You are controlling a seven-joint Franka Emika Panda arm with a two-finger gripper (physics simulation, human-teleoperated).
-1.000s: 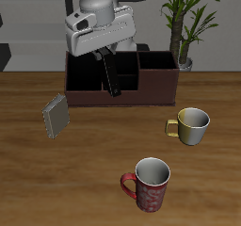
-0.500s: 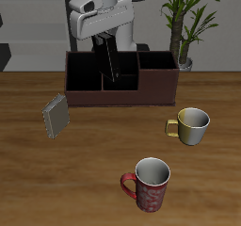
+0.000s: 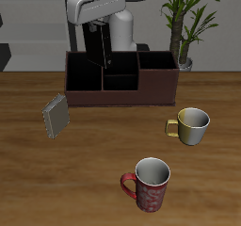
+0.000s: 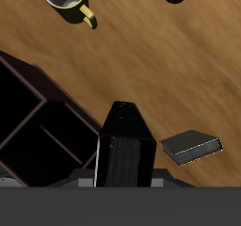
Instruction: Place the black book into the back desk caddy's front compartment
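Observation:
My gripper (image 3: 100, 29) is shut on the black book (image 3: 102, 53), which hangs upright and edge-on above the back desk caddy (image 3: 120, 93). The book's lower end is close to the caddy's back rim, over the rear cells. This caddy is a long dark reddish-brown box with black cells. In the wrist view the black book (image 4: 126, 147) fills the space between the fingers, with the caddy's partitions (image 4: 42, 117) beside and below it.
A grey book (image 3: 55, 117) stands tilted on the table in front of one end of the caddy, and shows flat in the wrist view (image 4: 191, 147). A yellow mug (image 3: 192, 124) and a red mug (image 3: 149, 184) stand nearer the front edge. A potted plant (image 3: 184, 27) rises behind the caddy.
The gripper has risen and moved back with the black book. The book went from tilted low over the caddy's cells to upright and higher.

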